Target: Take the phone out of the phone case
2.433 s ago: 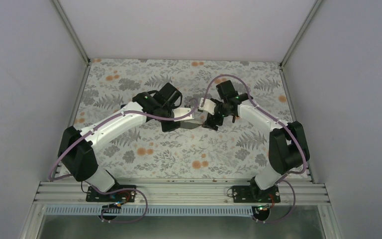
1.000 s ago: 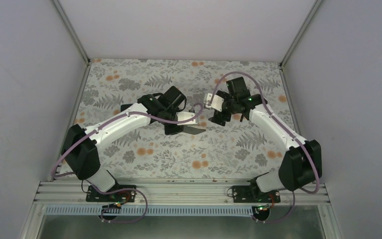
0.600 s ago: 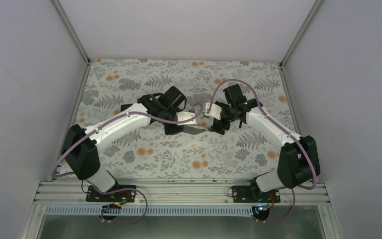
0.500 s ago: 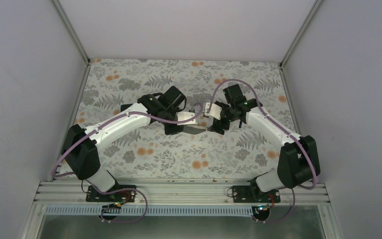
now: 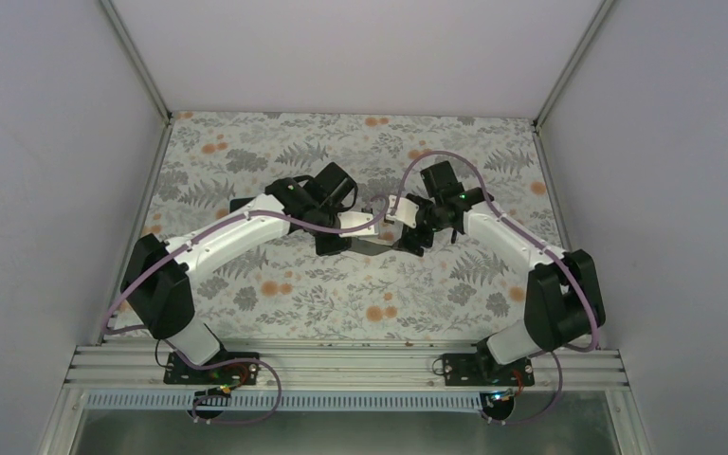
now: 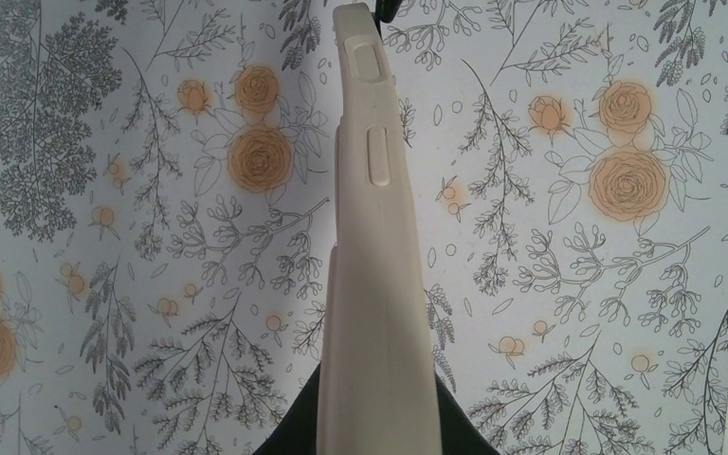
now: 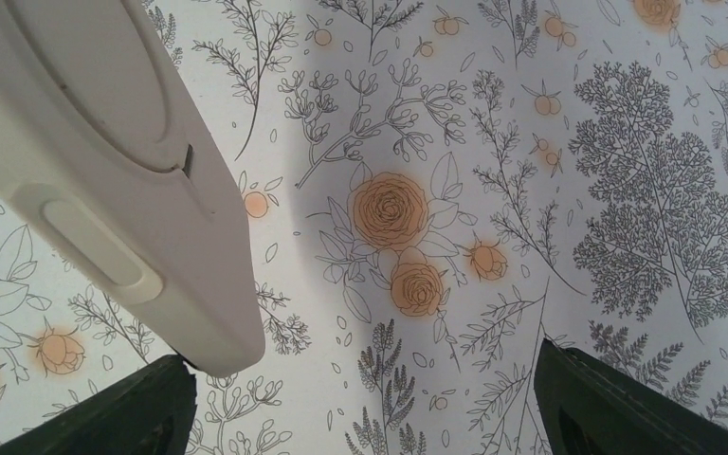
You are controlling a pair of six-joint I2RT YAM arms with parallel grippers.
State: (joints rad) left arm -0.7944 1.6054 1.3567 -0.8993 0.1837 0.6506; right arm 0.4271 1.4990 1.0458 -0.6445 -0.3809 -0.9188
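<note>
Not done: we see no phone apart from the phone case (image 6: 374, 284), and its cream side wall doesn't tell us whether the phone sits inside, so we can't tell how much of the extraction is left to do. Left gripper (image 6: 375, 431) is clamped on the case's near end, holding it edge-on, with the floral table (image 5: 246, 161) below the case and apparently clear of it. Right gripper (image 7: 360, 389) is spread wide at the case's far corner, which sits just beside one of its fingers (image 7: 142, 412), nothing gripped.
</note>
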